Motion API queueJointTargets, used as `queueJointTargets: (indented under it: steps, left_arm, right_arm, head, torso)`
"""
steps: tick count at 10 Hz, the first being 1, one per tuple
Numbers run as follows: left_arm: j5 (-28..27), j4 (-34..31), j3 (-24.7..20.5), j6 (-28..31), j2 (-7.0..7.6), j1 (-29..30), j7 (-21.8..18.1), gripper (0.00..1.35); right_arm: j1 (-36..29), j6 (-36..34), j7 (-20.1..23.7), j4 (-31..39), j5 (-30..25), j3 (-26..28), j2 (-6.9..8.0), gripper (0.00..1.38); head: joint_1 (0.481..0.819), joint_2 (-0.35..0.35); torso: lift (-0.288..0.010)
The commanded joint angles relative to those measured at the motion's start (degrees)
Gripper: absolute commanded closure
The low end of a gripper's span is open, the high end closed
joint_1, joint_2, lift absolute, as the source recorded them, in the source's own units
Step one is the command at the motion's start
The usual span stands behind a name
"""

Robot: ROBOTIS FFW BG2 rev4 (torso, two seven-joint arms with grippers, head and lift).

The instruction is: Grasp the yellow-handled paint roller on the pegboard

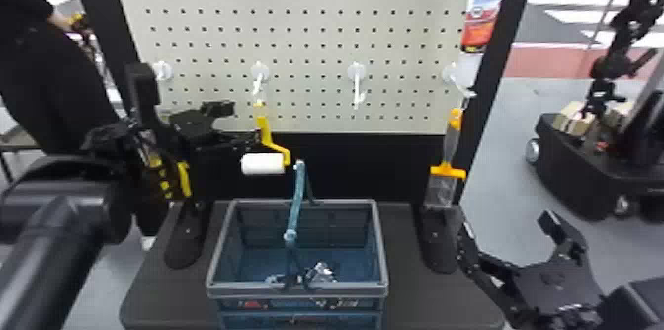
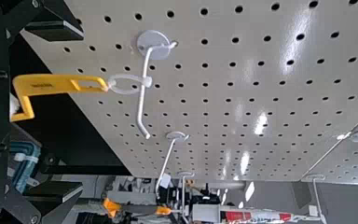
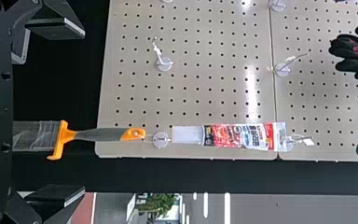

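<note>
**A mock tool-shop display in a robot test hall**

A cream pegboard (image 1: pixel 296 22) in a black frame carries white hooks (image 1: pixel 356 77) hung with shop goods: a yellow-handled paint roller (image 1: pixel 264 156), an orange-handled scraper (image 1: pixel 447 171) and a red carded packet (image 1: pixel 486 3). Below it a blue shopping basket (image 1: pixel 296 287) stands on a dark surface (image 1: pixel 435 299). Around the display lies a bare grey floor (image 1: pixel 499 195) with painted stripes (image 1: pixel 573 15) in white beside a red patch. A black wheeled machine (image 1: pixel 588 166) with a jointed arm stands to the right, which suggests a test hall rather than a real shop.
</note>
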State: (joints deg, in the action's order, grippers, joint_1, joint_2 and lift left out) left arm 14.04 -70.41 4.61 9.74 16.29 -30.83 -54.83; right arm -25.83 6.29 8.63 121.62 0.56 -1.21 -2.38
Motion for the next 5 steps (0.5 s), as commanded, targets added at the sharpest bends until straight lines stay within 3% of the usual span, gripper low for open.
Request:
queueJointTargets:
  steps: [1,4,5]
  left_arm:
    - [1.2,3.4,2.7,-0.3,-0.12,-2.7,-0.9,0.17]
    - [1.7,4.7,2.6,-0.3,-0.82,-3.2,-1.1,0.19]
    - [1.4,4.9,2.7,0.1,-0.91,-3.3,-1.2,0.43]
  right_arm:
    - [0.8,0.3,0.3,-1.2,0.1,-0.6,-0.16,0.12]
    - [0.8,0.7,0.4,-1.5,0.1,-0.6,-0.16,0.13]
    - [0.8,0.9,0.4,-1.6,0.1,-0.6,-0.16,0.13]
  head:
    - [0.549,0.000]
    - [0.549,0.000]
    - [0.549,0.000]
  torso:
    - [-0.100]
    - [-0.100]
    - [-0.100]
